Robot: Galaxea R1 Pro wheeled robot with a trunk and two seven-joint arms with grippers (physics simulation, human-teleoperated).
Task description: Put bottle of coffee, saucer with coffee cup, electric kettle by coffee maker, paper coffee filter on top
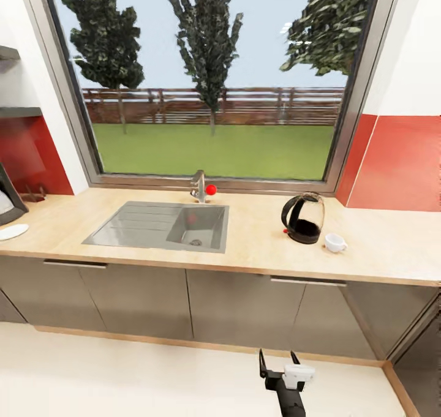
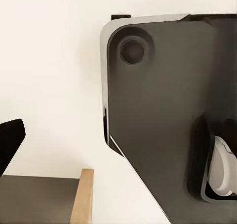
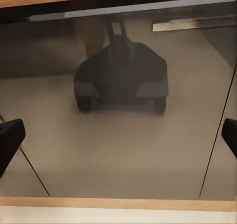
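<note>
On counter (image 1: 257, 245), kettle (image 1: 303, 218) seen right of sink (image 1: 160, 225), cup (image 1: 334, 242) just beside it; saucer (image 1: 12, 231) at far left; right gripper (image 1: 278, 360) spread open, empty; left gripper's state could not be told.

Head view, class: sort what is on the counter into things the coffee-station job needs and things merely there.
Needed: kettle, cup, saucer, coffee maker.
Merely there: sink, tap, window.
</note>
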